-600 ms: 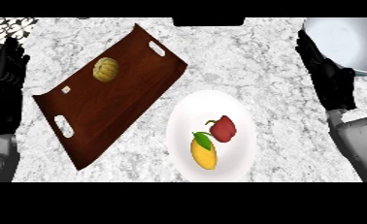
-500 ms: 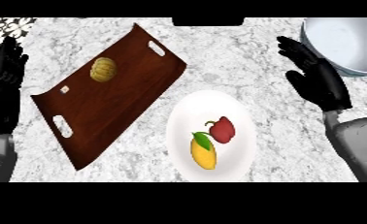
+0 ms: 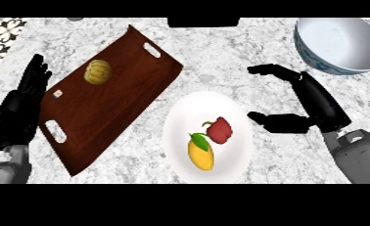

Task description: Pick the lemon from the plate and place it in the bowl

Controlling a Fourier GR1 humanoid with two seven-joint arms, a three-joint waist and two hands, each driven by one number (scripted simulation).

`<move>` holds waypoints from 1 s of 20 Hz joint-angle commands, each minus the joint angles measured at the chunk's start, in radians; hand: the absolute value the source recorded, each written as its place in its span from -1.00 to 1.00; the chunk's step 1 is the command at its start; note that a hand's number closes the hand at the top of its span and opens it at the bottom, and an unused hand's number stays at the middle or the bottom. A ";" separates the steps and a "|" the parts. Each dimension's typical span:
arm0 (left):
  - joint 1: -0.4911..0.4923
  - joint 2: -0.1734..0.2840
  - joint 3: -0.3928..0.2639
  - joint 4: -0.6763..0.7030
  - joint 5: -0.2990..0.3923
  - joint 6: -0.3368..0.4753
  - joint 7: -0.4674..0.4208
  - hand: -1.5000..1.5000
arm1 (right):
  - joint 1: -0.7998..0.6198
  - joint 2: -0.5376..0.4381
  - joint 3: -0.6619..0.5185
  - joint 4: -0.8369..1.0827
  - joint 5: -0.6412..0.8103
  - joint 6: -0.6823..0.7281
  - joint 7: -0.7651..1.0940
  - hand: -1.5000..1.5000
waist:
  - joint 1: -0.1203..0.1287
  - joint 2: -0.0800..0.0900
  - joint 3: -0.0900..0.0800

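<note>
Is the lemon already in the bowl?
No, the lemon lies on the plate beside a red fruit, and the bowl holds nothing visible.

Counter: white-and-grey mottled marble pattern; dark tile with a white ornamental pattern at the far left corner. Tray: dark reddish-brown wood grain with white handle slots, carrying a tan-yellow ribbed pumpkin; plate: plain white, bearing a yellow lemon with green leaves and a dark red fruit. Bowl: white inside, with a blue-grey patterned outer rim; left hand and right hand: black, on grey forearms.
</note>
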 commanded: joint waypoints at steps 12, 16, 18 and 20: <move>0.017 -0.080 -0.014 -0.027 -0.044 -0.048 -0.006 0.00 | 0.353 -0.132 -0.067 -0.523 0.180 0.032 0.210 -1.00 | 0.029 0.012 0.005; -0.036 -0.085 0.026 0.072 -0.013 -0.089 -0.049 0.00 | 0.096 -0.008 0.002 -0.510 0.230 0.128 0.466 -1.00 | 0.038 0.015 0.004; -0.088 -0.085 0.035 0.116 -0.034 -0.083 -0.024 0.00 | 0.053 -0.009 -0.043 -0.504 0.198 0.196 0.510 -1.00 | 0.033 0.014 0.005; -0.081 -0.068 0.026 0.115 -0.038 -0.104 -0.045 0.00 | -0.036 -0.023 0.007 -0.466 0.169 0.275 0.573 -1.00 | 0.042 0.015 0.004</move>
